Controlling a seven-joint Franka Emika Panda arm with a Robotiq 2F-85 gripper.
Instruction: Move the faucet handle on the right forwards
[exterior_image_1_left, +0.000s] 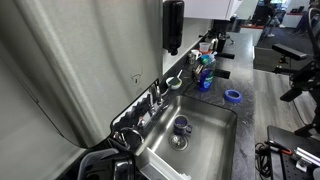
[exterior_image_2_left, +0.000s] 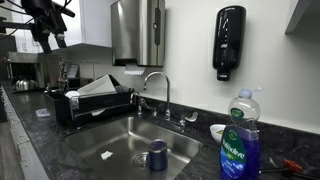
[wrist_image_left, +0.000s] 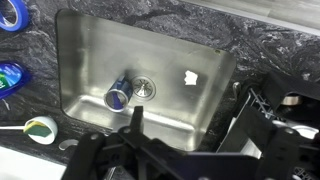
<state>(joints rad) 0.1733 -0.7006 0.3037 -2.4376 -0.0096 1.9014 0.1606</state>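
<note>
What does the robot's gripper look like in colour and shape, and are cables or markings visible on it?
In the wrist view the gripper is matte black, built of angular bars and links, with one narrow finger tapering to its tip. No marking can be read. In an exterior view the arm is a dark, jointed silhouette; cables can be made out on it.

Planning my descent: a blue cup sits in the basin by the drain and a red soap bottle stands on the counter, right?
No: the soap bottle is blue, not red, as an exterior view shows. It stands on the counter, and the blue cup does sit in the basin by the drain.
</note>
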